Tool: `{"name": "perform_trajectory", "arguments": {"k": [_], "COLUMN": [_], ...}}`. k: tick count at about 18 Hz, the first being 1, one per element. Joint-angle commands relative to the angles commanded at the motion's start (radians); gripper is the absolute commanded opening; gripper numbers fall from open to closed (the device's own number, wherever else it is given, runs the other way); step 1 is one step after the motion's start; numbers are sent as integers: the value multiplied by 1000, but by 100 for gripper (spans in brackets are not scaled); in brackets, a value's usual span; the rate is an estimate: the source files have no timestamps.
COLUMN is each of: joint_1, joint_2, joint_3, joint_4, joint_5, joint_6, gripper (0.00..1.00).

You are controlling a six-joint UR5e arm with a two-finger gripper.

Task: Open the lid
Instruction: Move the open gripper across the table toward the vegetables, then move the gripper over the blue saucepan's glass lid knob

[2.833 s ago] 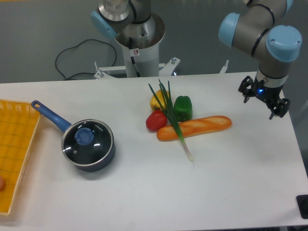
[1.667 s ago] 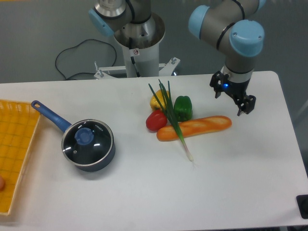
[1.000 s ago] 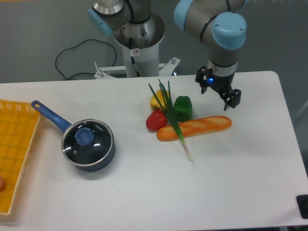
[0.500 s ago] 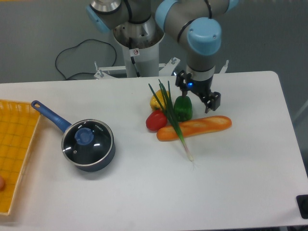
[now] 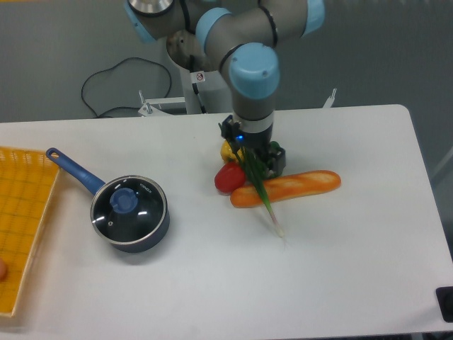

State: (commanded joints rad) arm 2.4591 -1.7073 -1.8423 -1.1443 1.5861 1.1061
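Claw [image 5: 253,146] above vegetables; lid [image 5: 127,206] covers saucepan [image 5: 152,228].

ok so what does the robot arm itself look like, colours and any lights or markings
The arm is made of grey metal tube sections with light blue round caps at the joints. Its tool is black and compact, with a small blue light glowing on it. A small red-and-white sticker marks the silver base column.

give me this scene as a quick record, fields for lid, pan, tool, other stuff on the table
lid: lid closed on the saucepan, blue knob up
pan: left part of the table, handle pointing up-left toward the orange tray
tool: tool above the vegetables, well right of the lid, holding nothing
other: baguette, red pepper, spring onion, yellow pepper mostly hidden
task state: not yet opened
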Motion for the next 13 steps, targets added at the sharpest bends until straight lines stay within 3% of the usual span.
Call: {"name": "perform_trajectory", "arguments": {"k": [7, 10, 13], "joint_1": [-98, -120, -121], "joint_2": [-15, -40, -40], "joint_3": [-3, 0, 9], "joint_4": [3, 60, 63], "joint_5": [-2, -2, -18], "joint_6": [-52, -54, -45], "gripper": [100, 100, 100]}}
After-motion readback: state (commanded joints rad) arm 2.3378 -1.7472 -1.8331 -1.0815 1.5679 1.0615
